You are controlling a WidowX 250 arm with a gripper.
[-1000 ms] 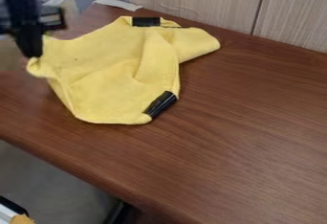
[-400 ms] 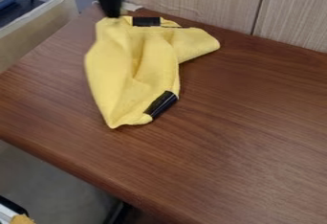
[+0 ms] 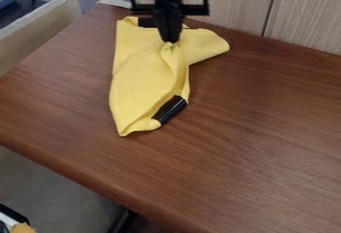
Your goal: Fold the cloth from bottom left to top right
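Cloth (image 3: 143, 72), yellow and partly folded over, lies on the upper left part of the brown table (image 3: 246, 142), and we see a bit of it bunched up beneath the gripper (image 3: 171, 41), whose tips are pinched together on it. One black clip (image 3: 170, 109) sits at the cloth's lower right edge; another (image 3: 146, 23) sits at its top edge, partly behind the gripper. Beyond the table we see a pale wood panel (image 3: 240, 3).
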